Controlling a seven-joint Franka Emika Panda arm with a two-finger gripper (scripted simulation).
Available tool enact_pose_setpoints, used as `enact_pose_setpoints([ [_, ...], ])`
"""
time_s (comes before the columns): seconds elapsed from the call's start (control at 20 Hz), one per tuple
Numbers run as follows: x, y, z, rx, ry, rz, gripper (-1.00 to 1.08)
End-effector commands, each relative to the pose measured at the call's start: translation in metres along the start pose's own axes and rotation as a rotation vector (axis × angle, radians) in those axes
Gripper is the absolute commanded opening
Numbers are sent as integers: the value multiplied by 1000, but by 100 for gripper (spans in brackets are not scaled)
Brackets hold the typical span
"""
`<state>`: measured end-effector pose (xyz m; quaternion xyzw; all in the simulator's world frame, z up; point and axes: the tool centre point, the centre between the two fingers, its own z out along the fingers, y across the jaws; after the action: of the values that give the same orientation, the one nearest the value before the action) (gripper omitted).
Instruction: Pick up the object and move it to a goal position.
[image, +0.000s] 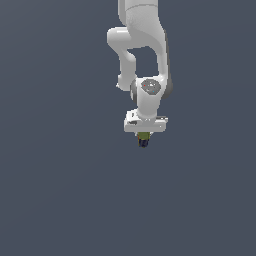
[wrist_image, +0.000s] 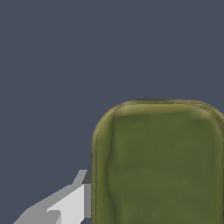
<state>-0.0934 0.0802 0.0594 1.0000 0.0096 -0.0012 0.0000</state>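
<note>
In the exterior view, the object (image: 144, 140), a small block olive-yellow on top and dark navy at its lower end, hangs just under the white hand of my gripper (image: 144, 136). The gripper is shut on it, and the fingers are mostly hidden behind the block. Seen through the wrist view, the object's (wrist_image: 157, 166) olive face is very close and fills much of the picture. One grey-white finger (wrist_image: 70, 203) presses against its side, and the other finger is out of view.
A plain dark grey-blue surface (image: 60, 190) spreads all around. The white arm (image: 142, 45) rises above the gripper and leaves the picture. No goal marker shows.
</note>
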Motion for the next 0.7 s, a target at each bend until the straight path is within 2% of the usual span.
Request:
enact_pose_setpoints([
  [0.0, 0, 3, -3, 0, 2, 0, -100],
  [0.35, -4, 30, -26, 0, 2, 0, -100],
  [0.65, -10, 74, -64, 1, 2, 0, -100],
])
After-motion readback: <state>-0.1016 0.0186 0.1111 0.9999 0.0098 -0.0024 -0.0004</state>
